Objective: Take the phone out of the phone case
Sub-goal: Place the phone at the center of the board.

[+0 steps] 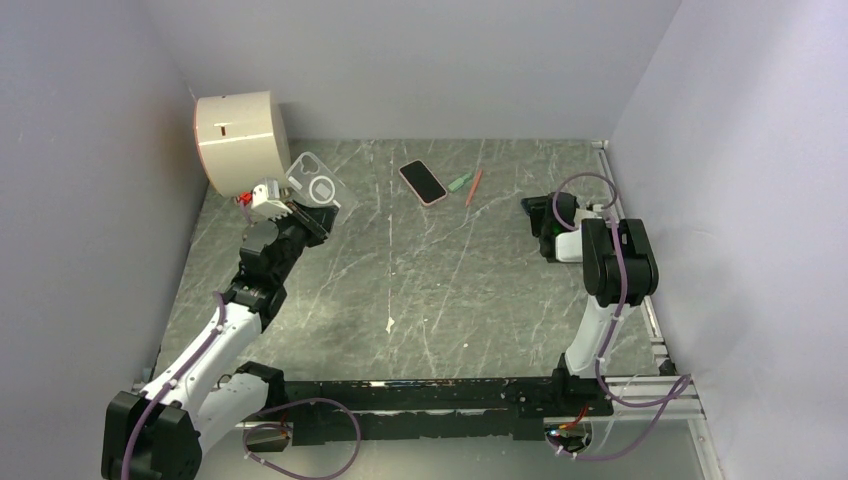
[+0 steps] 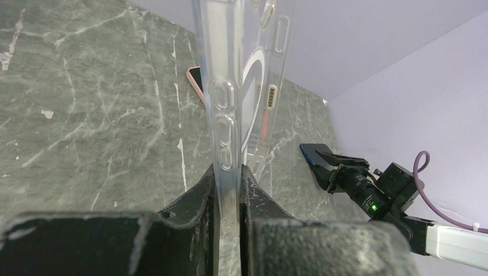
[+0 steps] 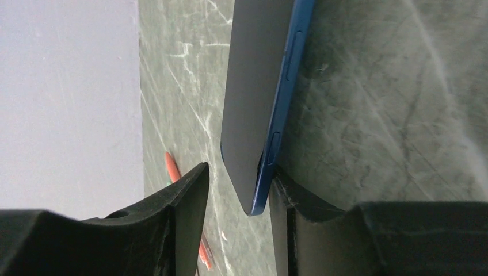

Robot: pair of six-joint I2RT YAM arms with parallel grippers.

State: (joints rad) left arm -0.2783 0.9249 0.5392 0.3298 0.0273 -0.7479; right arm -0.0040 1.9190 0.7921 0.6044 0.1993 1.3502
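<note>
My left gripper (image 1: 303,214) is shut on the bottom edge of a clear, empty phone case (image 1: 318,184) and holds it upright above the table at the back left. In the left wrist view the case (image 2: 230,86) stands straight up from the pinched jaws (image 2: 229,179). A blue phone (image 1: 537,212) with a dark screen lies at the right. My right gripper (image 1: 548,226) is open around its near end. In the right wrist view the phone (image 3: 259,98) touches the right finger, with a gap to the left finger (image 3: 184,195).
A pink phone (image 1: 422,181) lies at the back centre, with a green pen (image 1: 459,183) and an orange pen (image 1: 473,186) beside it. A white cylindrical device (image 1: 240,140) stands at the back left corner. Purple walls close in three sides.
</note>
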